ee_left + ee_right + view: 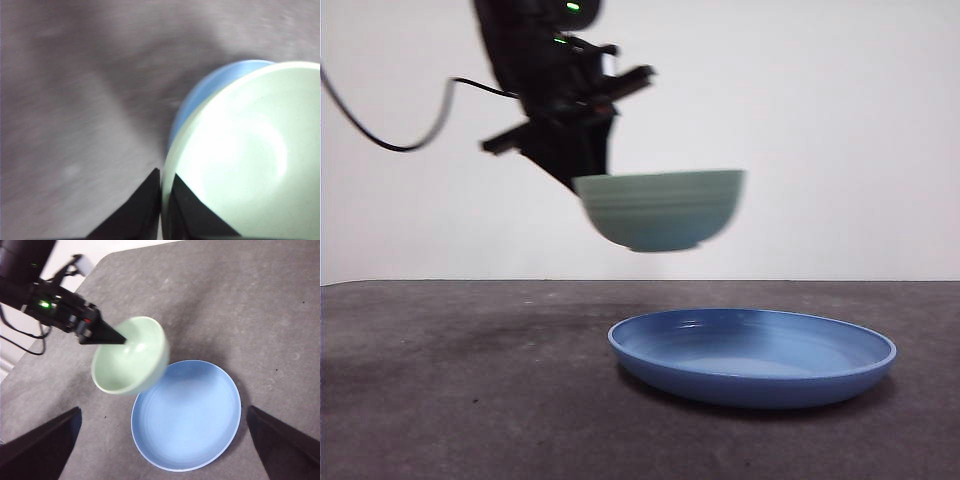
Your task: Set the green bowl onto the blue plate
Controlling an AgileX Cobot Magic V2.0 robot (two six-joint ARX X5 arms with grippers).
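My left gripper (582, 172) is shut on the rim of the green bowl (662, 210) and holds it in the air, above and a little to the left of the blue plate (752, 352). The left wrist view shows the jaws pinching the bowl's rim (240, 155), with the plate's edge (210, 90) showing behind it. The right wrist view looks down on the bowl (131, 356), the left gripper (117, 338) and the plate (186, 413). My right gripper (162, 440) is open, high above the plate and empty.
The dark grey table (460, 380) carries only the plate. A black cable (380, 125) hangs from the left arm at the upper left. The table's far edge (100, 262) shows in the right wrist view.
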